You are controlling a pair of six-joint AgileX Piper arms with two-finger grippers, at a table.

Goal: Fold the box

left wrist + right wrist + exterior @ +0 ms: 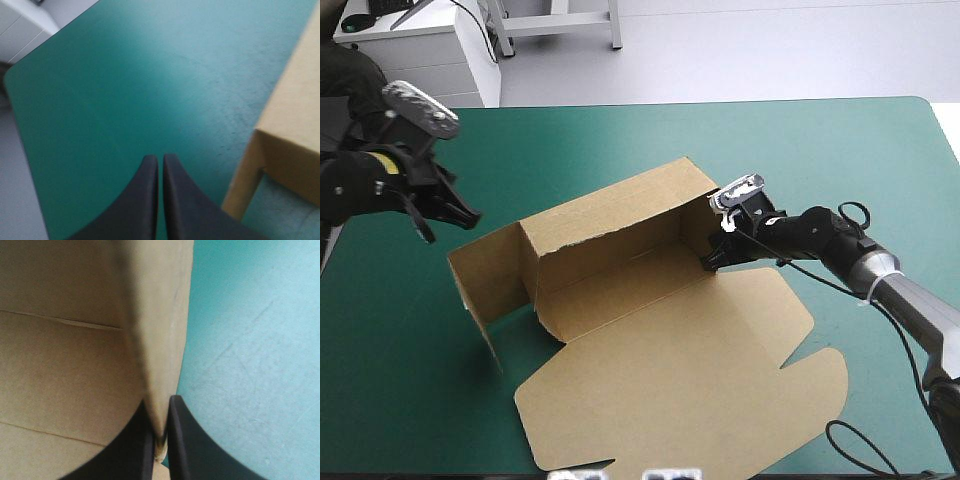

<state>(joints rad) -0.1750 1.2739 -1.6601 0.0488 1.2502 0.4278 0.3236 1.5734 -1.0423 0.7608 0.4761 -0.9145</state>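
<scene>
- Viewing the box (660,340) lying on the teal-green cover (820,150), brown board part-raised: long far wall and both end walls standing, lid sheet lying flat on the box's near side.
- Running the box's long axis on a slant, left end nearer the robot, right end farther away; open side facing the robot, the lid's rounded tabs pointing away from the box's tray toward the near right.
- Pinching the box's right end wall with the right gripper (160,401), black fingers (187,440) all but together, one inside the wall and one outside, the board's edge sandwiched between them.
- Hanging the left gripper (160,156) just off the box's left end, not touching it, fingers pressed nearly together around nothing, cover beneath, the box's corner off to one side.
</scene>
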